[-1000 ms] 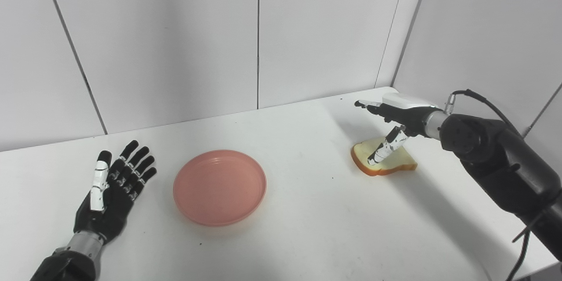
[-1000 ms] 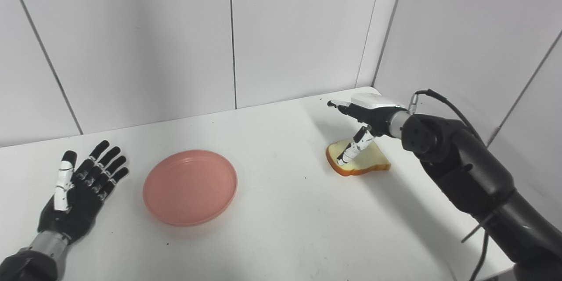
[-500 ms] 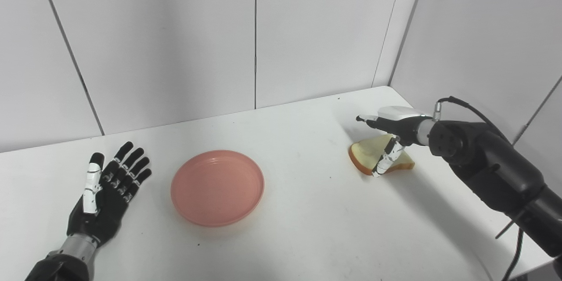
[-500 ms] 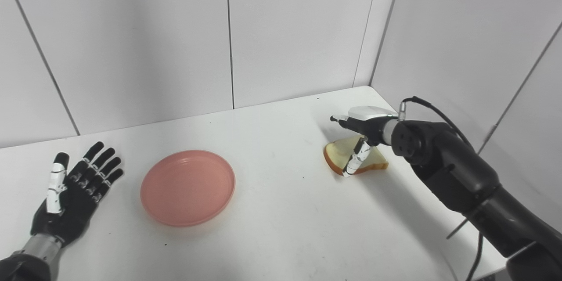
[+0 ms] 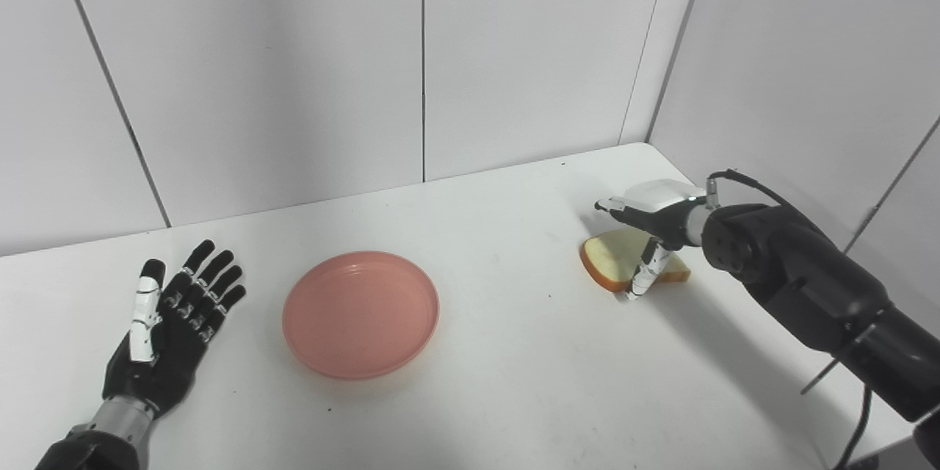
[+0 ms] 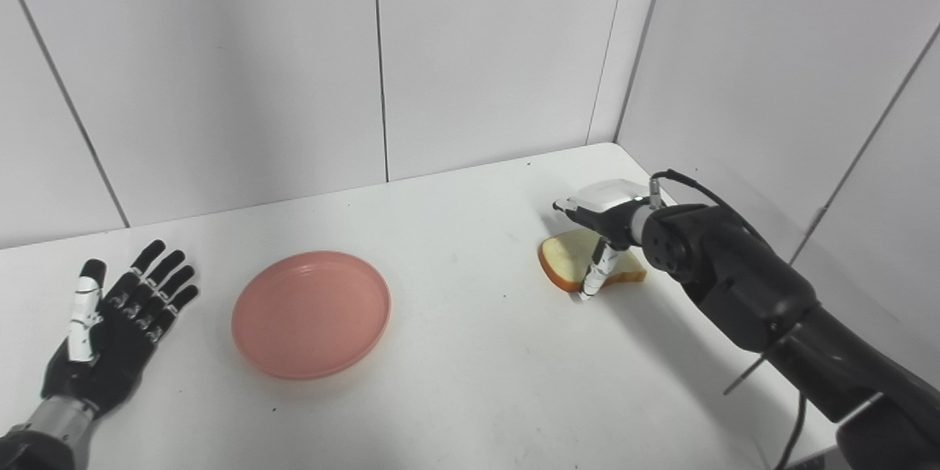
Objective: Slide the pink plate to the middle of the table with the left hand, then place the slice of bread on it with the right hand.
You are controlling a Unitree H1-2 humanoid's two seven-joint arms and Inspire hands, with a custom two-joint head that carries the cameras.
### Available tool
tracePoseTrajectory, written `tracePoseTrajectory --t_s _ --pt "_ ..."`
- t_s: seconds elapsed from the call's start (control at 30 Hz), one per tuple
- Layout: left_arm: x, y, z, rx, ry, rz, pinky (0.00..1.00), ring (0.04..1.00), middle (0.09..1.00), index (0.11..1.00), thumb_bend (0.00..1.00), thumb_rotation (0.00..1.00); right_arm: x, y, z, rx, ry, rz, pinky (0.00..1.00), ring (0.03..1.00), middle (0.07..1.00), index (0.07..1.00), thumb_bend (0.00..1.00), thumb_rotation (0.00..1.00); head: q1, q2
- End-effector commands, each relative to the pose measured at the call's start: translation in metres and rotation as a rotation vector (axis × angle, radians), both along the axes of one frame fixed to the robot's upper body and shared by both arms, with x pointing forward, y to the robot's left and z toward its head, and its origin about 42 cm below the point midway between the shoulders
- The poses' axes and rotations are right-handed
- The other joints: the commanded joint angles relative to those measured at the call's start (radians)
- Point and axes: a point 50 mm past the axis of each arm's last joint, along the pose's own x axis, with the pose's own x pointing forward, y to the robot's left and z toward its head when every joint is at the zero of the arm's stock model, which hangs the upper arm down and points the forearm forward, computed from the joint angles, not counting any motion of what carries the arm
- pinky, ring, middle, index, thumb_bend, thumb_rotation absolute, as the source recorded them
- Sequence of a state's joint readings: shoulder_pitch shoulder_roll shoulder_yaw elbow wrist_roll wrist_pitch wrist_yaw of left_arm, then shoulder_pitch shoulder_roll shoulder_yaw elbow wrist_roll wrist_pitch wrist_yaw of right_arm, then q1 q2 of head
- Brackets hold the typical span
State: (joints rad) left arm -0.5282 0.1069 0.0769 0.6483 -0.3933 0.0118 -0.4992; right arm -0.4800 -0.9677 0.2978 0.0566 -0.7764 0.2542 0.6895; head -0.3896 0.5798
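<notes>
White table, bread under the right hand

White table [image 5: 514, 382] holds the pink plate [image 5: 360, 313] left of centre. Right hand [image 5: 650, 217] hovers spread over the slice of bread [image 5: 613, 255] at far right, thumb down against its near edge. Left hand [image 5: 172, 327] lies spread, palm up, left of the plate.

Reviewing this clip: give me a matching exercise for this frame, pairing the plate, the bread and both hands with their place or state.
Things:
1. pink plate
2. slice of bread
3. left hand
4. right hand

States:
A. palm up, fingers spread, left of the plate
B. over the bread, thumb reaching down at its near edge
C. near the table's middle, nothing on it
D. on the table at the right

Pairs: 1-C, 2-D, 3-A, 4-B
</notes>
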Motion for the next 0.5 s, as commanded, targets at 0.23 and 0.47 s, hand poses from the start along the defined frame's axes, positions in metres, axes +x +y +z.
tracePoseTrajectory --t_s 0.23,0.47 --pt "-0.031 0.018 -0.050 0.062 0.202 0.022 0.96 0.958 0.958 0.946 0.72 0.96 0.013 -0.006 0.034 -0.138 -0.097 0.102 0.99 0.995 0.995 0.991 1.00 0.36 0.007 0.006" --pt "-0.033 0.018 -0.048 0.065 0.200 0.027 0.95 0.951 0.955 0.942 0.72 0.96 0.021 -0.006 0.034 -0.164 -0.072 0.119 0.97 0.984 0.983 0.983 1.00 0.33 0.012 0.012"
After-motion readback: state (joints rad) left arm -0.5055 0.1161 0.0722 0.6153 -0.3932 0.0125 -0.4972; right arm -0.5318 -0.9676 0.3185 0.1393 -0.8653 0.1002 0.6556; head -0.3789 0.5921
